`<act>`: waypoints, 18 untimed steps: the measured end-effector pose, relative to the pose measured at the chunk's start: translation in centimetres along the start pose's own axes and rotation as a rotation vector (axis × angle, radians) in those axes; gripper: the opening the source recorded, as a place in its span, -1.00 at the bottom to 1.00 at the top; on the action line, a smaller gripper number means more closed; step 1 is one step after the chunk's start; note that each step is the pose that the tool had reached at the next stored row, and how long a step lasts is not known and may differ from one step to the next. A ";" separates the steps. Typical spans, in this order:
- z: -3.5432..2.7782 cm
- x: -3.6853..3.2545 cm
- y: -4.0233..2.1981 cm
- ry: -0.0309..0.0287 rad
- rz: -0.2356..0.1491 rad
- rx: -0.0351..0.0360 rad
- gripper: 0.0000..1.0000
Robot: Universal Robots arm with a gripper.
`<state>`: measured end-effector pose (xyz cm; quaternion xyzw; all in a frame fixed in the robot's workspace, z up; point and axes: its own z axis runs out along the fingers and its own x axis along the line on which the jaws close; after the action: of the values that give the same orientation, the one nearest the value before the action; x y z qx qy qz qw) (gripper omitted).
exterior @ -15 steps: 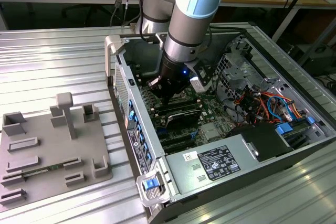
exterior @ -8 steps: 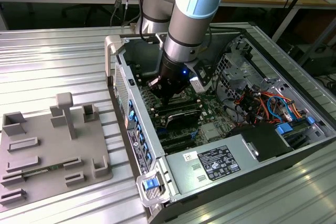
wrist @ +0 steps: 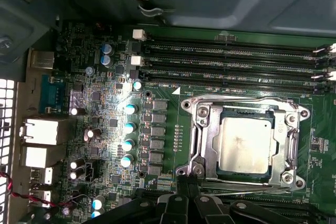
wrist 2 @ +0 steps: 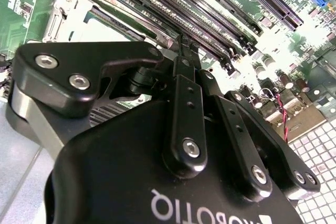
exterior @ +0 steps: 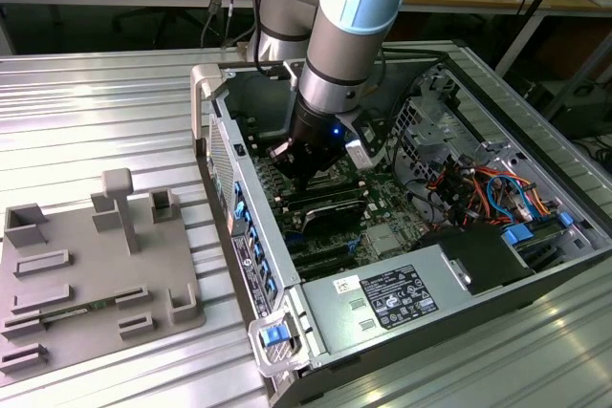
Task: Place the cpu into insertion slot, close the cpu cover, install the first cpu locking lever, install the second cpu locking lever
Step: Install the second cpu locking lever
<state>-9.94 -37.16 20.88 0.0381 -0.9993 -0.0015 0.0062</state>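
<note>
My gripper (wrist 2: pixel 181 51): fingers pressed together, beside the socket.
The cpu (wrist: pixel 244 144): sits in the insertion slot (wrist: pixel 223 167).
The cpu cover (wrist: pixel 202 135): closed down.

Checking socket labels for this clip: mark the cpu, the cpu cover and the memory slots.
cpu (wrist: pixel 244 144), first wrist view, middle of its silver top face.
cpu cover (wrist: pixel 202 129), first wrist view, side bar of the frame.
memory slots (wrist: pixel 231 59), first wrist view, middle of the long black row.

Ribbed metal table (exterior: pixel 86 102) carrying an open computer case (exterior: pixel 402 332); a grey fixture tray (exterior: pixel 96 274) lies beside the case, toward the exterior view's left.
</note>
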 end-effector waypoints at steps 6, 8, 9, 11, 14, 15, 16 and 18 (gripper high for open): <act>0.06 0.08 0.01 0.0000 0.000 -0.0001 -0.79; 0.12 0.27 0.04 -0.0002 -0.001 -0.0003 -0.79; 0.13 0.33 0.05 -0.0001 -0.001 -0.0002 -0.79; 0.16 0.42 0.09 0.0003 -0.002 0.0002 -0.79; 0.22 0.40 0.25 0.0001 -0.002 0.0001 -0.79; 0.23 0.40 0.29 0.0001 -0.002 0.0002 -0.79; 0.26 0.39 0.39 0.0001 -0.002 0.0001 -0.79; 0.30 0.38 0.52 0.0001 -0.002 0.0000 -0.79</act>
<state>-10.36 -36.66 20.59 0.0392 -0.9992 -0.0015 0.0063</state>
